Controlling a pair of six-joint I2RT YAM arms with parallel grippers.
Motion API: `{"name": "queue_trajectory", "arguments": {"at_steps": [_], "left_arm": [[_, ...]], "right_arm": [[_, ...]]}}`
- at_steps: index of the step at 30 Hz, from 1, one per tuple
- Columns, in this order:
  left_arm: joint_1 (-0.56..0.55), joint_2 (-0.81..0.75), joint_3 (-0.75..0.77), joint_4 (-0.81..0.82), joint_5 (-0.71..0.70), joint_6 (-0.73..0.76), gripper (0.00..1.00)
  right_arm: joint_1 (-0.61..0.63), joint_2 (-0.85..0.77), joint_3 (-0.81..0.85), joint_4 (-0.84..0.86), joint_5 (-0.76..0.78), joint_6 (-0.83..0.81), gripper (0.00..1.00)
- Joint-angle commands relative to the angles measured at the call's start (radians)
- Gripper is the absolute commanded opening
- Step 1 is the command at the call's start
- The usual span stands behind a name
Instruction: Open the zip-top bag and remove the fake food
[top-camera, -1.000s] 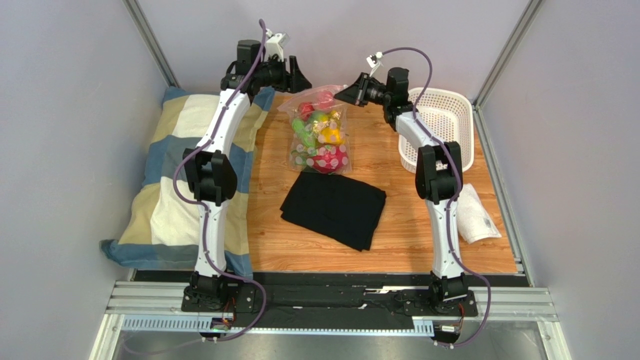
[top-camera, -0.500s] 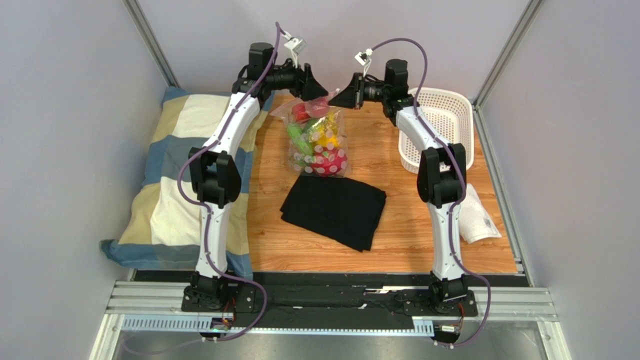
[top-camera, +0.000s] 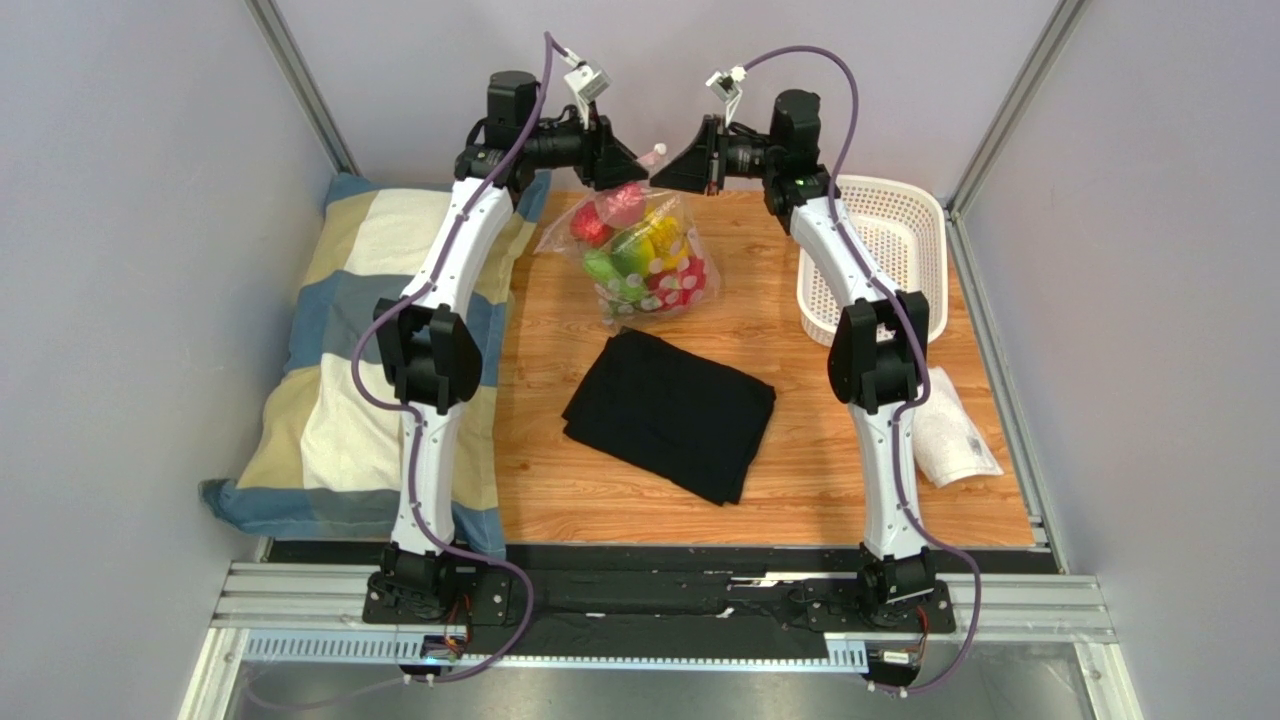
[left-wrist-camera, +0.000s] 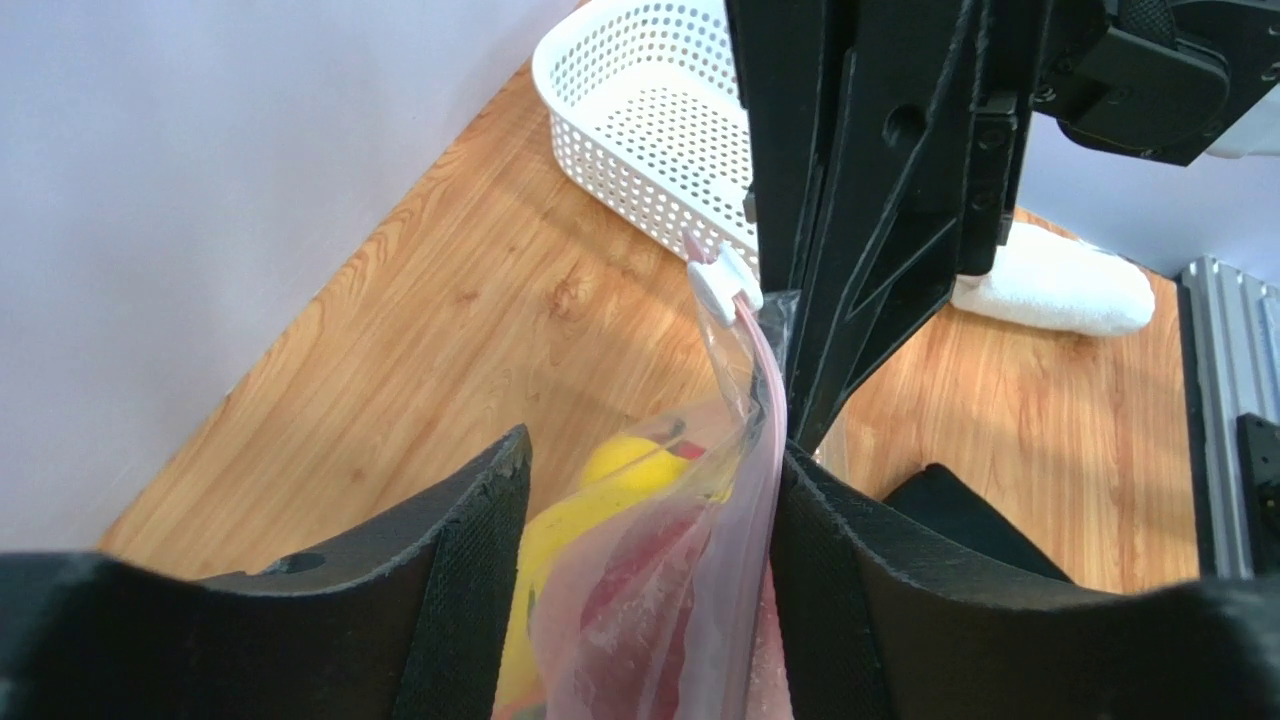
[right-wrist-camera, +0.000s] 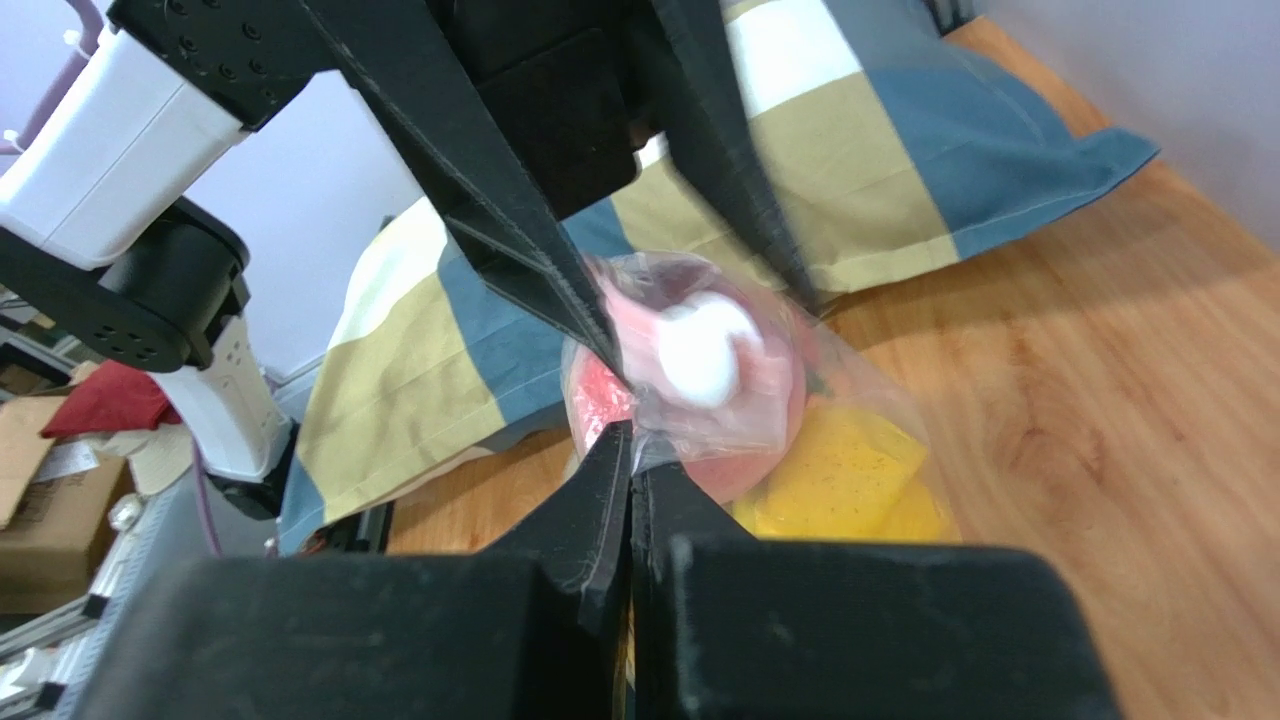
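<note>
We judge the zip-top bag (top-camera: 649, 267) thin, slippery and limp, bottom-heavy with the fake food (top-camera: 646, 248), so the stiffer pink zip strip (left-wrist-camera: 756, 360) is where to grip. It hangs at the middle of the worktop's far edge, sagging toward the wood. Our left tool (left-wrist-camera: 646, 450) is closing, about half open, around the bag's neck, strip against one finger; our right tool (right-wrist-camera: 628, 438) is pinched closed on film beside the white slider (right-wrist-camera: 699, 348).

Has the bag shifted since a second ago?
Yes. The zip-top bag has moved up-frame, away from the black cloth, leaving a gap between them.
</note>
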Motion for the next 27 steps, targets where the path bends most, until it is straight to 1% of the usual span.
{"name": "queue_trajectory", "arguments": {"at_steps": [1, 2, 3, 5, 6, 9, 11, 14, 15, 18, 20, 23, 24, 25, 26, 27], "left_arm": [[0.004, 0.022, 0.038, 0.033, 0.03, 0.025, 0.41], [0.005, 0.019, 0.034, 0.042, 0.03, 0.004, 0.32], [0.005, 0.018, 0.028, 0.062, 0.027, -0.01, 0.19], [0.004, 0.015, 0.015, 0.075, 0.003, -0.019, 0.04], [0.005, 0.012, 0.012, 0.082, -0.008, -0.019, 0.0], [0.005, -0.01, -0.029, 0.122, -0.019, -0.03, 0.0], [0.005, -0.014, -0.041, 0.13, -0.004, -0.034, 0.0], [0.004, -0.017, -0.046, 0.128, 0.012, -0.036, 0.0], [0.005, -0.02, -0.052, 0.141, 0.015, -0.044, 0.0], [0.004, -0.037, -0.08, 0.164, 0.01, -0.05, 0.0], [0.005, -0.048, -0.086, 0.164, 0.013, -0.05, 0.0], [0.004, -0.077, -0.129, 0.216, 0.032, -0.082, 0.0], [0.004, -0.086, -0.145, 0.252, 0.035, -0.1, 0.0], [0.004, -0.094, -0.167, 0.263, 0.038, -0.108, 0.0], [0.004, -0.103, -0.173, 0.273, 0.044, -0.117, 0.0], [0.004, -0.106, -0.173, 0.277, 0.044, -0.122, 0.0]], "right_arm": [[-0.004, 0.038, 0.112, 0.052, -0.024, 0.046, 0.0], [-0.006, 0.042, 0.108, 0.055, -0.021, 0.049, 0.0], [-0.006, 0.043, 0.1, 0.058, -0.017, 0.05, 0.0], [-0.007, 0.035, 0.077, 0.064, -0.01, 0.051, 0.0], [-0.009, 0.031, 0.052, 0.065, -0.007, 0.049, 0.0], [-0.015, 0.017, 0.009, 0.079, 0.007, 0.046, 0.01], [-0.024, 0.025, 0.011, 0.088, 0.019, 0.07, 0.07], [-0.027, 0.046, 0.023, 0.185, -0.004, 0.148, 0.24], [-0.029, 0.049, 0.026, 0.216, -0.007, 0.179, 0.33], [-0.029, 0.054, 0.031, 0.239, -0.011, 0.205, 0.47], [-0.029, 0.061, 0.052, 0.236, -0.011, 0.208, 0.45], [-0.027, 0.104, 0.115, 0.243, -0.014, 0.25, 0.35], [-0.027, 0.124, 0.126, 0.272, -0.017, 0.27, 0.3], [-0.027, 0.132, 0.135, 0.291, -0.016, 0.308, 0.22], [-0.027, 0.138, 0.143, 0.3, -0.01, 0.317, 0.0], [-0.026, 0.141, 0.14, 0.315, -0.002, 0.325, 0.0]]}}
